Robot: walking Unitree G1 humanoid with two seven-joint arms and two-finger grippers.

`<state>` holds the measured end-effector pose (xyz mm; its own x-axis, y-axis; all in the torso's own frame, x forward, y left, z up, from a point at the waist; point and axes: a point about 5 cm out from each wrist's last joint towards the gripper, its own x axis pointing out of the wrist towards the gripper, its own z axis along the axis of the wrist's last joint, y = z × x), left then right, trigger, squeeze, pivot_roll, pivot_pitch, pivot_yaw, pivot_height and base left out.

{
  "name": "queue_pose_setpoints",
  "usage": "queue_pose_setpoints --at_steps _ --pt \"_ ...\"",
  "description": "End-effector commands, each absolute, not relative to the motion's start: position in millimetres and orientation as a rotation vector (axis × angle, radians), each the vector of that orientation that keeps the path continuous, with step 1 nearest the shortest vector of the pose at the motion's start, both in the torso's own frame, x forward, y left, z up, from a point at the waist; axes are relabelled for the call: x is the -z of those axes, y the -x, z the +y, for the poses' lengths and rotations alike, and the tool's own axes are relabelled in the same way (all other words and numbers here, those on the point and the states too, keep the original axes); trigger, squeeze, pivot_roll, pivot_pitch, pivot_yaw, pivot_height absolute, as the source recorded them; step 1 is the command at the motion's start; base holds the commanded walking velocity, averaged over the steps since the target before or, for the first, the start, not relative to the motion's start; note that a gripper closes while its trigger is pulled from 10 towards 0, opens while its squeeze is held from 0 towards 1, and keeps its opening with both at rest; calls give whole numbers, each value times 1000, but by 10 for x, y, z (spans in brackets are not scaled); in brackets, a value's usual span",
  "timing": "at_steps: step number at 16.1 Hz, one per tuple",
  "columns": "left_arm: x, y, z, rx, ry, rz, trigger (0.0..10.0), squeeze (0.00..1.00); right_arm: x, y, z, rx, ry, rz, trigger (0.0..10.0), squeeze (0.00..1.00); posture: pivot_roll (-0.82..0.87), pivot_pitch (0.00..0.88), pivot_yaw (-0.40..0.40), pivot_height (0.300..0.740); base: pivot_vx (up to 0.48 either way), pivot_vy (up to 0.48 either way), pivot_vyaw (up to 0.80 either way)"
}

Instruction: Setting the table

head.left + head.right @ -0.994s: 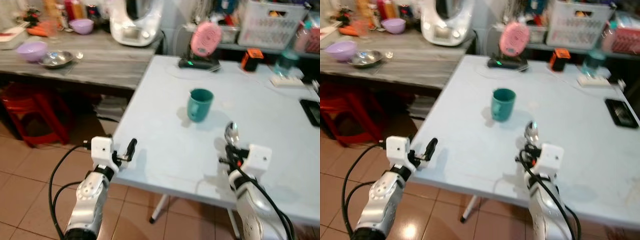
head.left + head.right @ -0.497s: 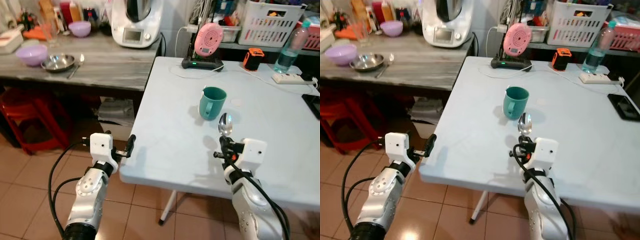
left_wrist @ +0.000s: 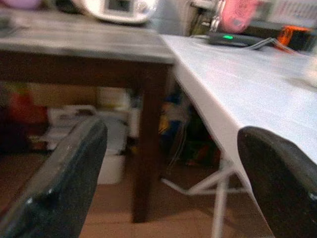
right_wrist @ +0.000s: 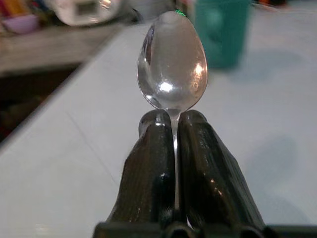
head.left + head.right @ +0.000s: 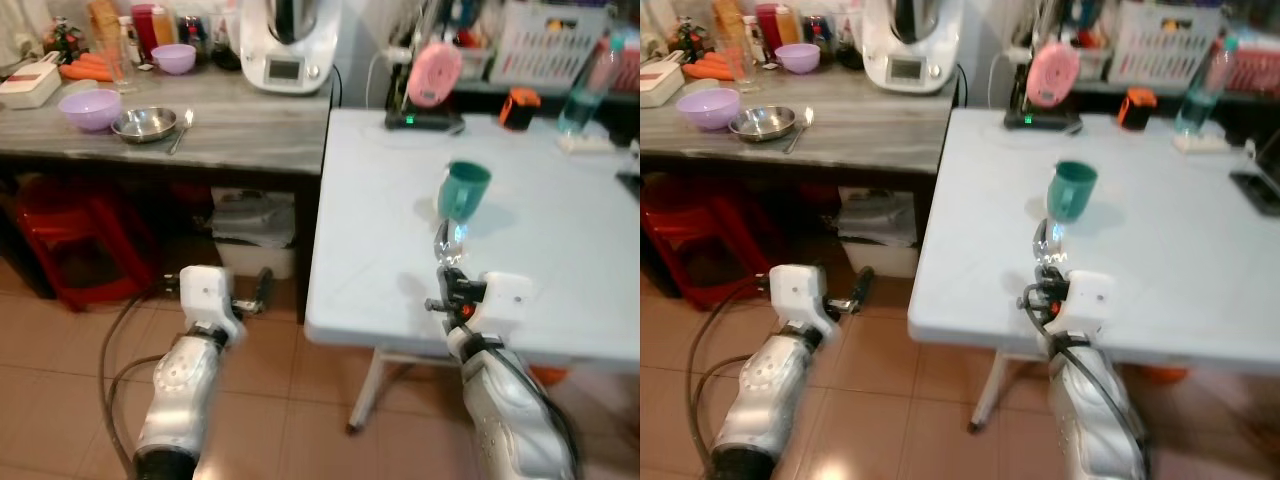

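I had the right gripper (image 4: 168, 129) hovering over the near edge of the white counter (image 5: 560, 250), its fingers (image 4: 148, 163) pressed tight together on the handle of the spoon (image 4: 172, 62), bowl pointing ahead toward the teal cup (image 5: 463, 190). The cup stood on the counter just beyond the spoon's tip. My left gripper (image 3: 163, 163) hung low off the counter's left side, above the tiled floor (image 5: 60, 380), fingers (image 3: 64, 168) spread wide and holding nothing. Over on the grey wooden counter (image 5: 230, 125) to the left sat a purple bowl (image 5: 89, 108), a steel dish (image 5: 144, 123) with a utensil beside it, and a white kitchen machine (image 5: 290, 45).
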<state>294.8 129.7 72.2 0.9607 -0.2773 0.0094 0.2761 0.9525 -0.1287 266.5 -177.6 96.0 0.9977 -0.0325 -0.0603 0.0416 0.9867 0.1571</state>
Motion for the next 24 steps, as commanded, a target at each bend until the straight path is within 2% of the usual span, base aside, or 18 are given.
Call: queue_pose_setpoints --at_steps 1,21,24 --pt "-759 -2974 1375 262 108 -3 10000 0 -1030 -2687 -1720 14 -171 26 10000 0 -95 0 -15 740 0 480 0" --pt "-783 -3016 1336 271 102 -14 10000 0 -1040 -2699 -1680 -10 -174 11 10000 0 -96 0 -10 740 0 480 0" --pt "-780 -3020 1377 239 86 -10 10000 0 -1030 -2694 -1668 -16 -174 14 10000 0 -88 0 -14 740 0 125 0"
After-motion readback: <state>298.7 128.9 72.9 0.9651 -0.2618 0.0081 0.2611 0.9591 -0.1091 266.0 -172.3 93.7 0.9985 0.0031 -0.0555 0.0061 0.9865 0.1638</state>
